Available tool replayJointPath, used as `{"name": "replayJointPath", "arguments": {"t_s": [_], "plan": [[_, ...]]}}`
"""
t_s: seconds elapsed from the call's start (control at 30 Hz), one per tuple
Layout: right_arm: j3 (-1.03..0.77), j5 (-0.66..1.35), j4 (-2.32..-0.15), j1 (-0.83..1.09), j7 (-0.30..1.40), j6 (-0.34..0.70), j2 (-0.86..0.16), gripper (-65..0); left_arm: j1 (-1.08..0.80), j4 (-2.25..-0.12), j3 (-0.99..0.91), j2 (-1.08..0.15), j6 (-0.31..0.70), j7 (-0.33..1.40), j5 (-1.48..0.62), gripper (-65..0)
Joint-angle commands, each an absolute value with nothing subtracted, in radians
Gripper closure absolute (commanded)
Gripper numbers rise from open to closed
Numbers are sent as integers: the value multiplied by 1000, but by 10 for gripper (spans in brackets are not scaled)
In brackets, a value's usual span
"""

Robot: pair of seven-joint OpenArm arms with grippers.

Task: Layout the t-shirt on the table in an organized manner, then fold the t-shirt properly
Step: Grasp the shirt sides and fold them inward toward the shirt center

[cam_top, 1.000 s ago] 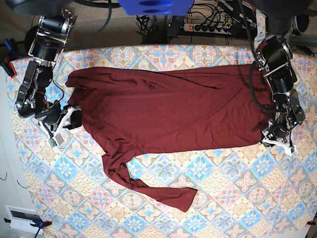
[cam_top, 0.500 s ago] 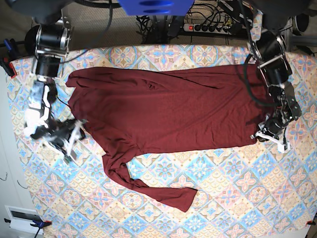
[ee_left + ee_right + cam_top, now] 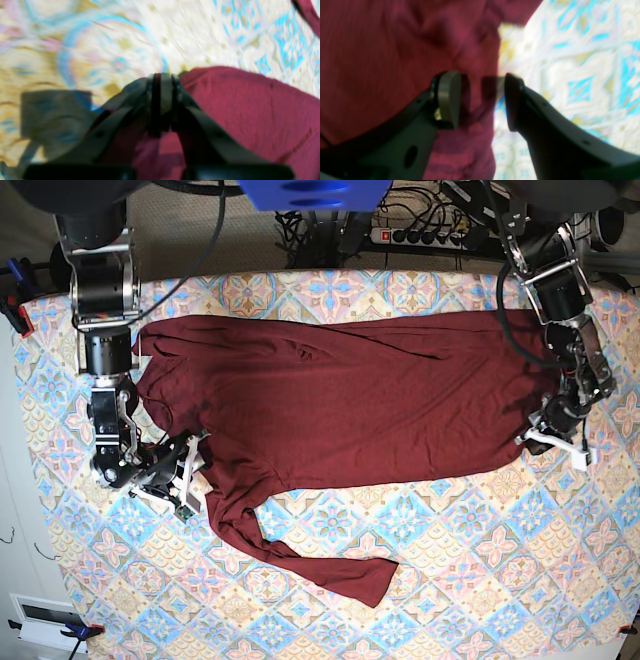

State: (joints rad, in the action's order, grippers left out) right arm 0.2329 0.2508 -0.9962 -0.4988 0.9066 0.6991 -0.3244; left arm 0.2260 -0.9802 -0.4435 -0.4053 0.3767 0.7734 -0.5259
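Right tool (image 3: 481, 100) open, fingers straddling t-shirt (image 3: 382, 50) edge; patterned table (image 3: 570, 62) at right.

— Left wrist view: table (image 3: 105, 50) pattern smeared by blur; t-shirt (image 3: 250, 105) cut off at right and bottom edges. Fabric between the tips of the left gripper (image 3: 163, 92)?
— Cannot tell; tips pressed together, contact line dark and soft
— Right wrist view?
— Blurred throughout; right gripper (image 3: 480, 100) bases cut by bottom edge, t-shirt running off top and left
— Base view: both arms' upper parts cropped at top edge
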Motion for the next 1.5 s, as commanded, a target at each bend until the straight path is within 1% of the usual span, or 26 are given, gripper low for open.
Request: {"name": "replayJointPath", "arguments": {"t_s": [0.0,0.2,0.33,0.57,0.63,0.7,0.77,0.83,0.9,1.0,1.2,1.47], "plan": [[237,259,-981,-535,881,698,-338,-276,245,-1001,-446,-430,383,754,-556,0],[249,259,-858,-578,812,698,-338,-276,243,-1001,-446,-438,383,756,-584,0],[249,259,-794,-579,771,698,-338,-276,245,-1001,-446,-438,383,794,-585,0],[249,257,-704,-579,713,698,-337,-264,248,-1001,-446,-438,383,799,-585,0],[249,257,-679,-579,705,698,-337,-226,248,-1001,-446,-438,383,800,-585,0],[249,257,-661,-579,704,698,-337,-155,249,-1001,-446,-438,383,802,-585,0],[249,257,-657,-579,702,698,-337,-67,251,-1003,-446,-438,383,802,-585,0],[243,259,-662,-579,704,698,-337,-7,251,-1003,-446,-438,383,802,-585,0],[240,263,-664,-579,707,698,-337,-1,251,-1006,-446,-438,383,802,-587,0],[200,263,-710,-572,710,698,-338,-2,245,-1070,-446,-435,383,805,-587,0],[50,263,-918,-487,831,698,-340,-2,234,-1155,-447,-433,383,849,-587,0],[-15,265,-1153,-375,932,698,-340,-2,232,-1182,-447,-437,383,880,-611,0]]}}
